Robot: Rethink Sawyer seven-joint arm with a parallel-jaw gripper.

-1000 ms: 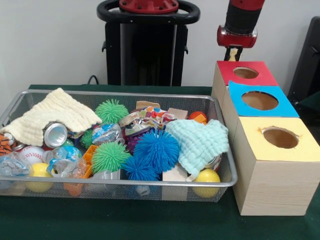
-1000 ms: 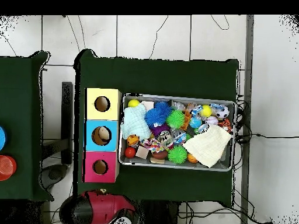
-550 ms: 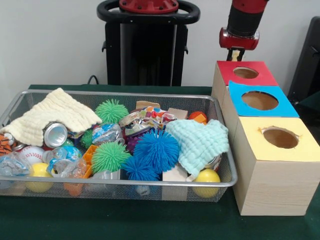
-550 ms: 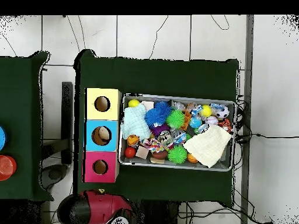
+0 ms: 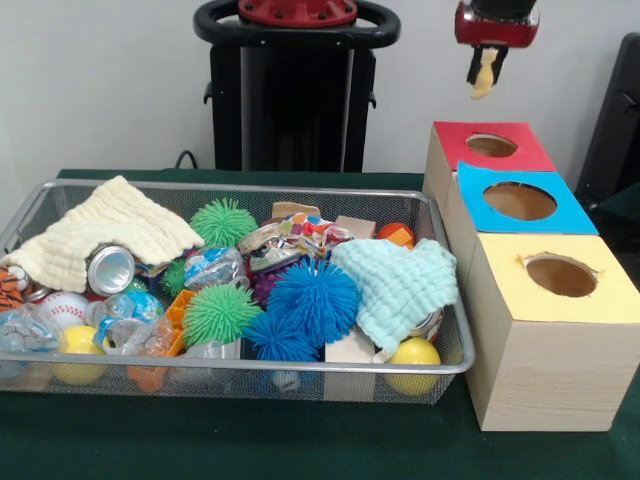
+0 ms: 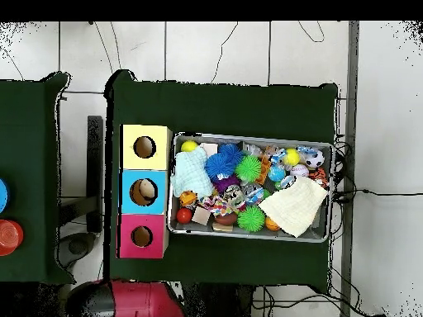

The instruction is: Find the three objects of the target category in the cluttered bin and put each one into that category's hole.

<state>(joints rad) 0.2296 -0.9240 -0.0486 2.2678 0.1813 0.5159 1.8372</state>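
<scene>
A wire bin point(image 5: 250, 366) holds mixed clutter: blue point(image 5: 312, 298) and green spiky balls point(image 5: 218, 312), yellow balls point(image 5: 413, 352), wooden blocks point(image 5: 350, 348), a can point(image 5: 110, 269), a baseball point(image 5: 62, 307), a cream cloth point(image 5: 105, 235) and a mint cloth point(image 5: 400, 283). To its right stand three boxes with holes, topped red point(image 5: 530, 152), blue point(image 5: 560, 210) and yellow point(image 5: 610, 295). My gripper point(image 5: 483, 75) hangs high above the red box, with something pale yellow showing under the red wrist. In the overhead view only the red arm point(image 6: 124, 301) shows, below the red box point(image 6: 128, 239).
A pale object lies inside the blue box's hole point(image 6: 146, 191). The robot's black pedestal point(image 5: 295, 90) rises behind the bin. Green cloth point(image 5: 300, 440) covers the table. A second green table with round coloured items point(image 6: 8, 235) is at the overhead view's left.
The gripper has risen from just above the red box to near the top edge and drifted slightly right. In the overhead view the arm has drawn back toward the bottom left.
</scene>
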